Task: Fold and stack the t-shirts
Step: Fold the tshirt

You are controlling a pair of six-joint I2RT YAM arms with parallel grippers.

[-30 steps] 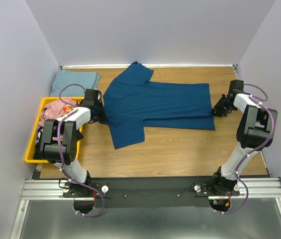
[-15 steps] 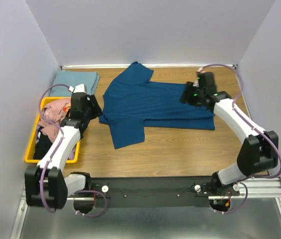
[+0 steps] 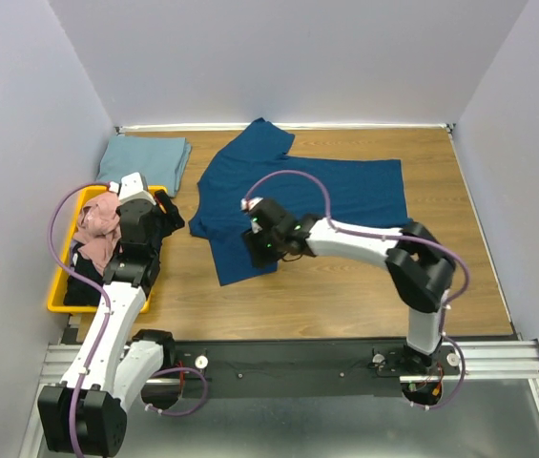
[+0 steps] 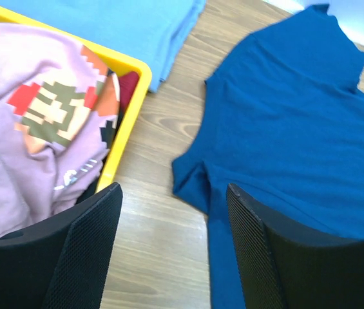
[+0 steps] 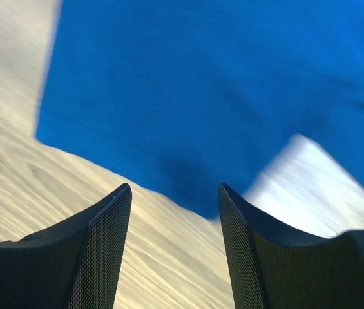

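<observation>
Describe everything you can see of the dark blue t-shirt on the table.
The dark blue t-shirt, plain soft cloth, lies flat on the wooden table, collar end left, hem right. Its body looks folded lengthwise; one sleeve points to the back wall, the other toward the near edge. The right gripper hangs open over that near sleeve, gripping nothing.

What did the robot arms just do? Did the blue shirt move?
The right gripper swung from the right edge of the blue t-shirt across to its near sleeve. The left gripper pulled back from its left edge toward the yellow bin. Both are open and empty. The blue t-shirt, pale folded shirt and bin stayed put.
</observation>
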